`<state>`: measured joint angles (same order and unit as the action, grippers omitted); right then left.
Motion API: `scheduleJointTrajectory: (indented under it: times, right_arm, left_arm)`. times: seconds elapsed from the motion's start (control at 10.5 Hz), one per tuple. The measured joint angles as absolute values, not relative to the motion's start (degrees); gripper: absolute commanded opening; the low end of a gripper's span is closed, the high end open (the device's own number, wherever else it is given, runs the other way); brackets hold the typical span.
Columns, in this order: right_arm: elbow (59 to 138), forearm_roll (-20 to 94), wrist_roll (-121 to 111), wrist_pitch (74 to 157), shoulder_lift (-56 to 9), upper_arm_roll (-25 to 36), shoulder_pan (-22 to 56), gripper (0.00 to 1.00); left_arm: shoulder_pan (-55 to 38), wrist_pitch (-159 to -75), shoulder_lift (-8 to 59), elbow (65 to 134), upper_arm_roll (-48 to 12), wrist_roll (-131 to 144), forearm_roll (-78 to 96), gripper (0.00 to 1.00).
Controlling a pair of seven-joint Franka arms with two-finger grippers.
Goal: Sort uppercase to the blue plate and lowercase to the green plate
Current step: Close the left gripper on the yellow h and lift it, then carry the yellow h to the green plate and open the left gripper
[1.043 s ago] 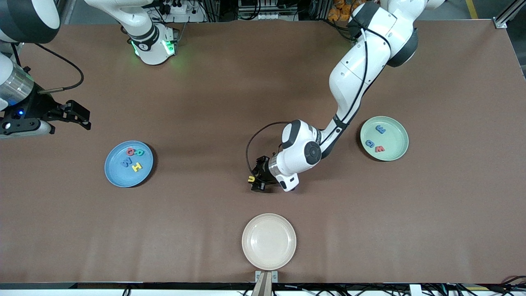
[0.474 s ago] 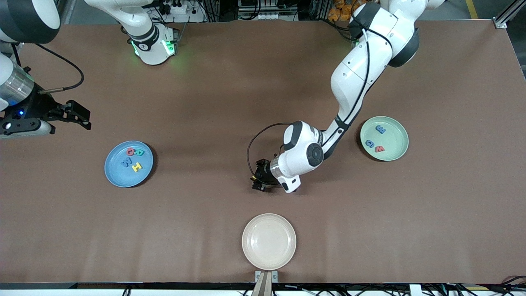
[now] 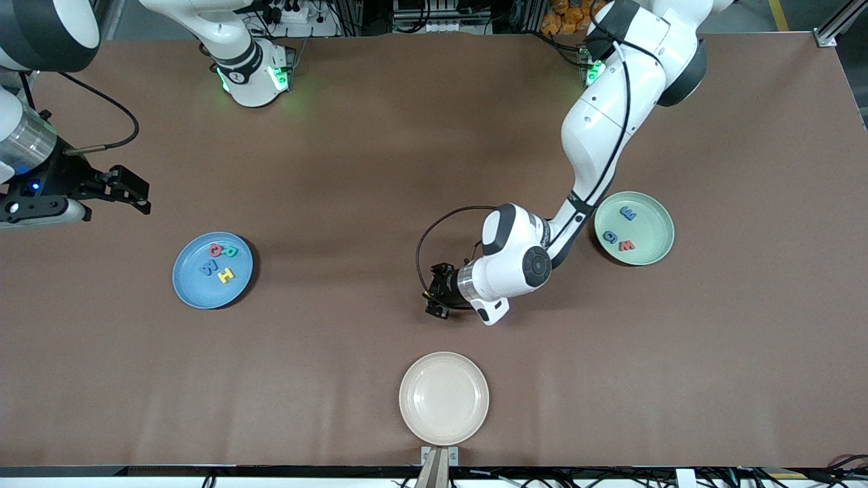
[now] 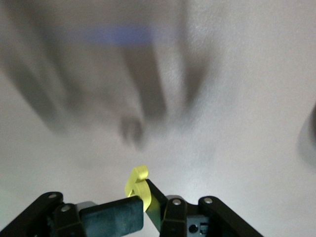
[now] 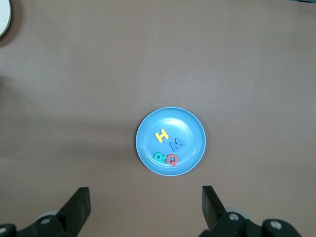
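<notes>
Brown table [image 3: 339, 169] | left jaws grip yellow letter [image 4: 137, 181], probably u | right jaws open, waiting

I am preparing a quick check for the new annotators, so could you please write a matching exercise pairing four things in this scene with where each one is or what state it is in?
Things:
1. yellow u
2. red Q
3. red w
4. right pincer

Place or state:
A. on the green plate
B. open, over the table above the blue plate
C. pinched in the shut left pincer
D. on the blue plate

Pairs: 1-C, 2-D, 3-A, 4-B
</notes>
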<state>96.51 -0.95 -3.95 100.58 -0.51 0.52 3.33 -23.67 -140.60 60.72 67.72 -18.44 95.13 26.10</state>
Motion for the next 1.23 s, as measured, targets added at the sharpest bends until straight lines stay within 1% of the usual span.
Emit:
scheduleJointTrajectory:
  times: [0.28, 0.47, 0.76, 0.95, 1.23]
  right_arm:
    - [96.5, -1.0, -3.9, 100.6, -0.5, 0.5, 3.4, 1.0]
    - [96.5, -1.0, -3.9, 100.6, -0.5, 0.5, 3.4, 1.0]
    - [96.5, -1.0, -3.9, 100.6, -0.5, 0.5, 3.5, 1.0]
    - [96.5, -1.0, -3.9, 100.6, -0.5, 0.5, 3.5, 1.0]
    - [96.5, -1.0, -3.9, 100.6, -0.5, 0.5, 3.7, 1.0]
  left_arm:
    - [-22.1, -136.3, 58.3, 69.6, -16.9, 97.7, 26.1, 0.0]
    - [-19.2, -134.7, 55.3, 72.2, -15.3, 97.7, 25.7, 0.0]
    - [-14.1, -133.2, 50.6, 76.8, -14.7, 97.7, 21.3, 0.0]
    - [-11.4, -132.6, 47.9, 81.5, -14.6, 97.8, 16.1, 0.0]
    - [-7.9, -132.6, 41.9, 91.8, -14.6, 97.7, 10.0, 0.0]
